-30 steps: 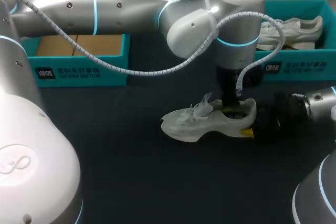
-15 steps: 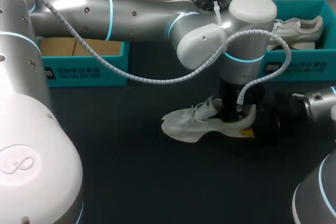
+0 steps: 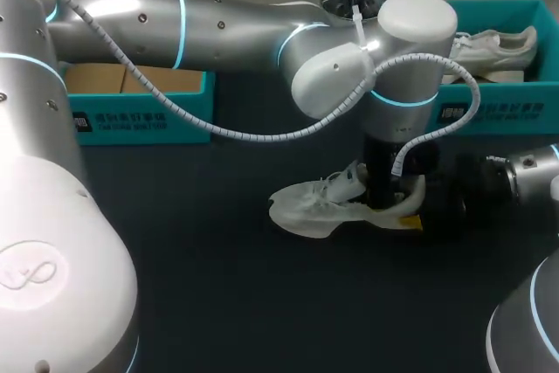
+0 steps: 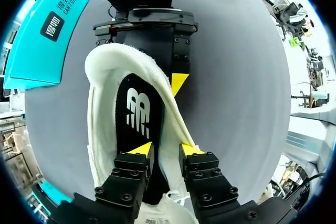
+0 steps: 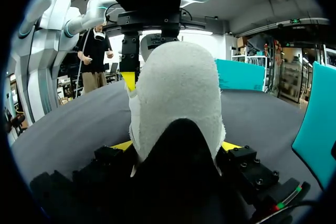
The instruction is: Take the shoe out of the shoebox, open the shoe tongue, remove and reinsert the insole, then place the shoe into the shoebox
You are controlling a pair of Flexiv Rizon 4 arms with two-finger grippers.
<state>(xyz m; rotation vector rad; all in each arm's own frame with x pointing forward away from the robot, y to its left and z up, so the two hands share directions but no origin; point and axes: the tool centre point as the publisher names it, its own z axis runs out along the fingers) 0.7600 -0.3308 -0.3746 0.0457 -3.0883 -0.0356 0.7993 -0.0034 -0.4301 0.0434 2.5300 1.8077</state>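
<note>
I see the white shoe (image 3: 314, 203) standing upright on its sole on the dark surface (image 3: 262, 303), right of the frame's centre in the head view, toe toward the left and heel toward the right, outside both boxes; my left arm (image 3: 218, 28) crosses from the left edge and drops straight down onto the shoe's opening; in the left wrist view the left gripper (image 4: 165, 148) is down in the shoe's opening, one yellow tip over the black insole (image 4: 139, 108), the other at the inner side of the wall, and it is opening there with nothing clamped between its fingers; the insole lies flat inside the shoe; my right gripper (image 5: 176, 145) comes in from the right edge at surface level and has the heel between its fingers, a yellow tip pressed to each side, gripping the shoe; the teal shoebox (image 3: 498, 111) at the upper right holds a second white shoe (image 3: 489, 50); another teal box (image 3: 140, 115) sits at the upper left, well apart from the shoe.
</note>
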